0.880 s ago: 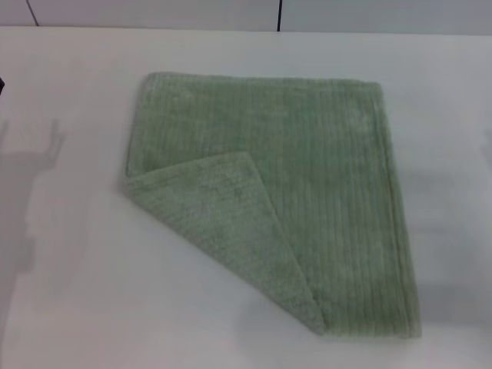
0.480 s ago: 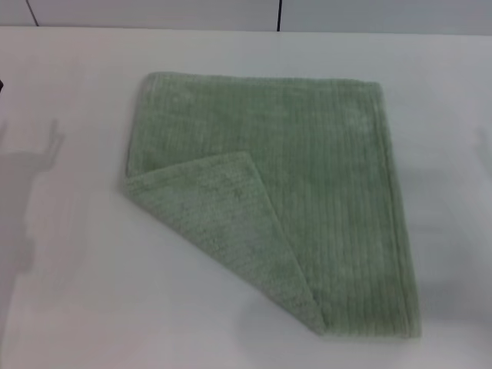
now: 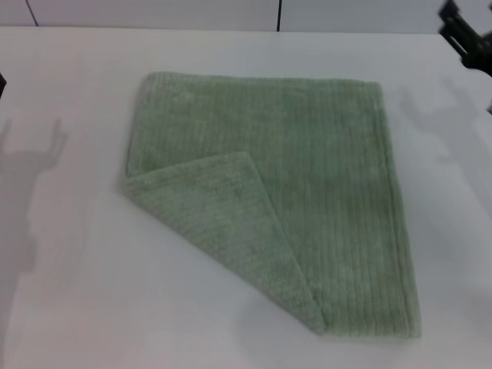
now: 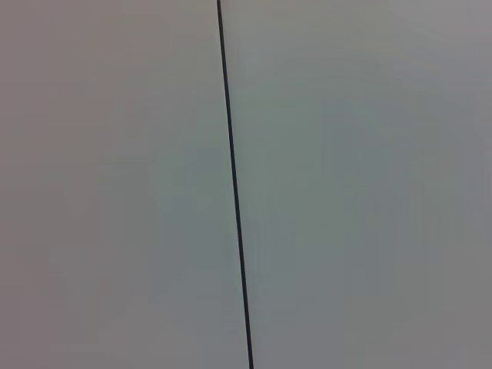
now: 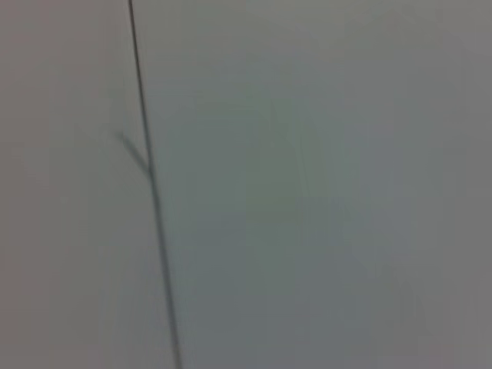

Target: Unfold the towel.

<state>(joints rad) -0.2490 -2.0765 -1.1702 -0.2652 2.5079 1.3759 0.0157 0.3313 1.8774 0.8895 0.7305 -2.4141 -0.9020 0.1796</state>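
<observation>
Your right tool point(image 3: 465, 31) showed only as a dark shape at the two o'clock corner of the head view, above the surface point(image 3: 69, 307) and well apart from the towel point(image 3: 323, 169). You could not tell from that sliver whether it was spread or pressed together. Its shadow lay on the surface just beyond the towel's right edge, around three o'clock from the cloth's upper corner.

Your left tool did not appear in any view. Only a thin dark sliver sat at the nine o'clock edge of the head view, too small to identify, with a tall grey shadow stretching down the surface beneath it.

You had the towel lying flat near the middle of the surface, pale sage green with fine ribbed lines running toward you. Its corner at seven o'clock was folded over onto the cloth, forming a triangular flap point(image 3: 219, 223) whose tip pointed toward twelve o'clock and whose crease ran diagonally from nine o'clock down to five o'clock. The hemmed right edge ran straight from one o'clock to five o'clock.

Both wrist views gave you only a plain pale panel crossed by a thin dark seam point(image 4: 234, 192), with no towel visible.
</observation>
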